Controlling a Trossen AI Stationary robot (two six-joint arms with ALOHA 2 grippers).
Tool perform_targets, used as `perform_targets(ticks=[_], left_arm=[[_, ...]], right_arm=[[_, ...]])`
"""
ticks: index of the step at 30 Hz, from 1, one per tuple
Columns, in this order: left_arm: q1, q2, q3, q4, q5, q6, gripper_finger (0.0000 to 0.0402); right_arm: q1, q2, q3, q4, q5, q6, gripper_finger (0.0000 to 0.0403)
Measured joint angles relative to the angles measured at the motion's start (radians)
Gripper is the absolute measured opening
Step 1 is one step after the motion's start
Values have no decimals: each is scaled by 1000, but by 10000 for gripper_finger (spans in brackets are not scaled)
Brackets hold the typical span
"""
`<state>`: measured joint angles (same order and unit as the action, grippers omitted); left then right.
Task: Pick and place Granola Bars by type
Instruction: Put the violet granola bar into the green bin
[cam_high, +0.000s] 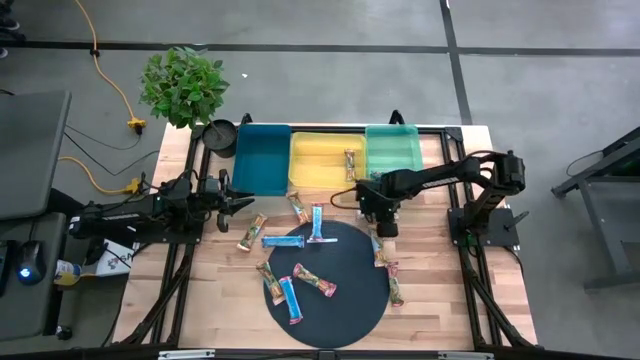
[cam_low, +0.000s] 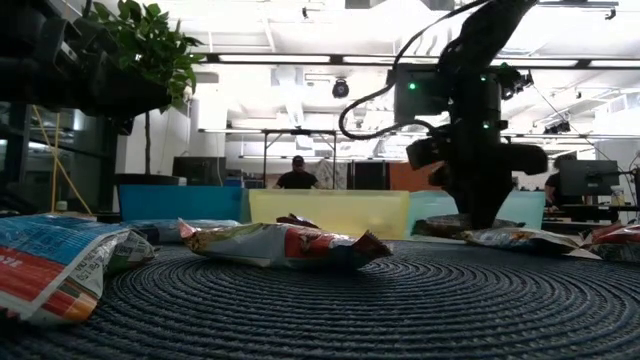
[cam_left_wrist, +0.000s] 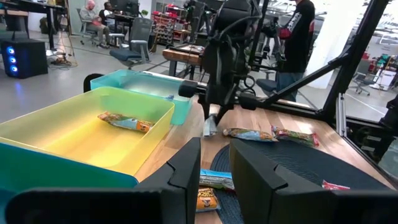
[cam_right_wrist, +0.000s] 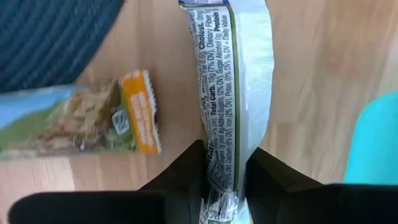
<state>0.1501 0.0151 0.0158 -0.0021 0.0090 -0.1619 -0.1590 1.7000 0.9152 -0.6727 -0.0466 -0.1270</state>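
pinched right up close between the right gripper (cam_right_wrist: 225, 165) and its two dark fingers is a silver-white bar (cam_right_wrist: 230, 81), nutrition print facing the lens, wrapper squeezed at one end while the rest lies along the bare wood. so the fingers have closed onto it, low to the table, just off the edge of the dark round mat (cam_high: 345, 300). beside it lies an orange-ended bar (cam_right_wrist: 93, 118), untouched. from above, that right gripper (cam_high: 385, 228) points straight down in front of the green tray, next to the yellow tray (cam_high: 305, 172), which already holds one bar (cam_high: 350, 163) — sorting looks barely begun. the teal tray (cam_high: 262, 160) and green tray (cam_high: 392, 152) sit either side of it, and i see nothing in them. most bars are scattered on and around the mat, including a blue one (cam_high: 283, 241). left gripper (cam_high: 243, 203) waits near the teal tray, fingers narrowly parted, holding nothing. my read: a lift comes next, and a grip that close to the wrapper's end could let the bar swing or slip.
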Motion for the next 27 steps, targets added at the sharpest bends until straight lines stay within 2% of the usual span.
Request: perform_targets(ticks=[7, 13, 21, 27], left_arm=[[0, 0, 0, 0, 1, 0, 82], [0, 0, 0, 0, 1, 0, 82], [0, 0, 0, 0, 0, 0, 82], [0, 0, 0, 0, 0, 0, 82]], right_arm=[[-37, -2, 3, 66, -143, 83, 50], [-69, -11, 6, 151, -358, 179, 32], [-132, -72, 4, 345, -692, 310, 35], [-188, -151, 4, 402, -724, 343, 29]])
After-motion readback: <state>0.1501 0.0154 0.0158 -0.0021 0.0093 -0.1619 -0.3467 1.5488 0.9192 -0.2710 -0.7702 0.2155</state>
